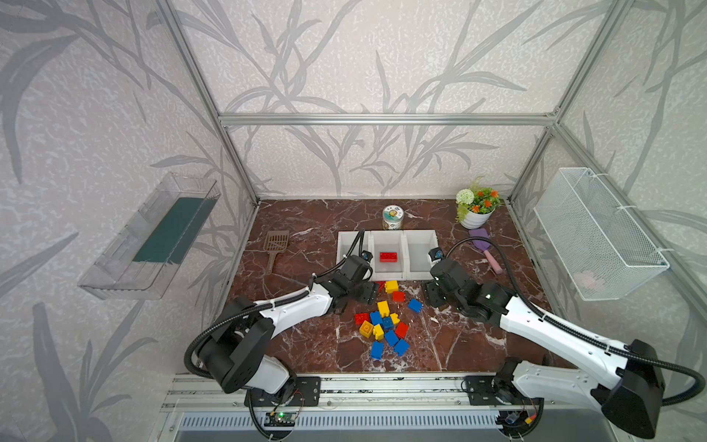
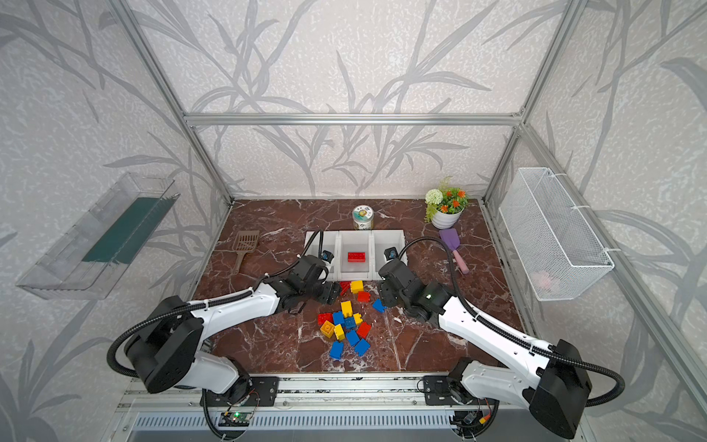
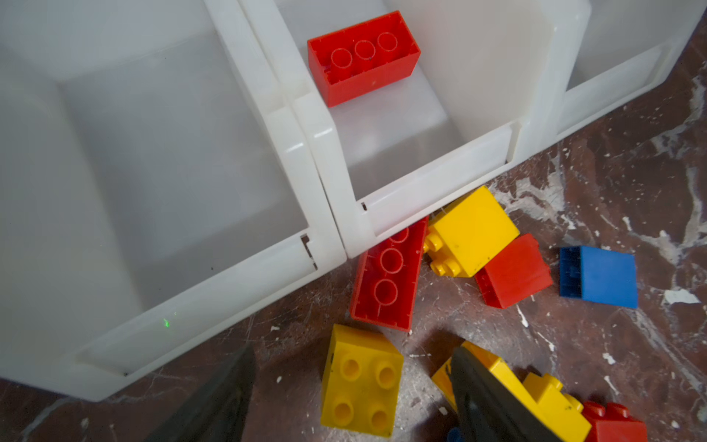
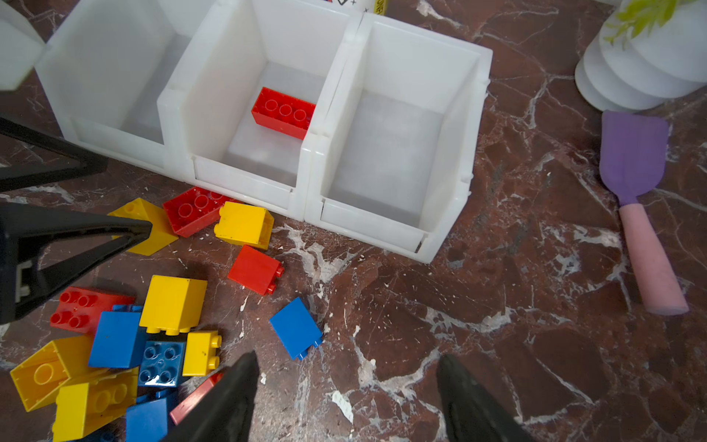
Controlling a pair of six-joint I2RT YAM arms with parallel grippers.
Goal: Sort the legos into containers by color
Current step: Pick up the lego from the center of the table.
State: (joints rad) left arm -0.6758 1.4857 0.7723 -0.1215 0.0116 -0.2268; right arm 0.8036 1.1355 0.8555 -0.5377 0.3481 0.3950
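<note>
**Hazard:** one finger of the left claw (image 3: 350, 359) overlaps the adjacent yellow plastic bricks (image 3: 551, 392). Closing could snag them or tilt the target.

**Left claw:** spread, straddling the yellow square studded plastic brick (image 3: 359, 382) on the brown marble bench (image 3: 612, 172), not pinching it. The white plastic three-bin row (image 3: 325, 153) stands just beyond.

**Right claw** (image 4: 344, 398): spread and empty, with a blue square plastic brick (image 4: 296, 329) just beside it.

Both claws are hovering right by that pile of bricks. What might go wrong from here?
The left gripper straddles a yellow brick, but one finger overlaps a neighbouring yellow brick, so it may snag both. The long red brick lies against the middle bin, leaving little finger room. The right gripper is close by; arms might bump.
</note>
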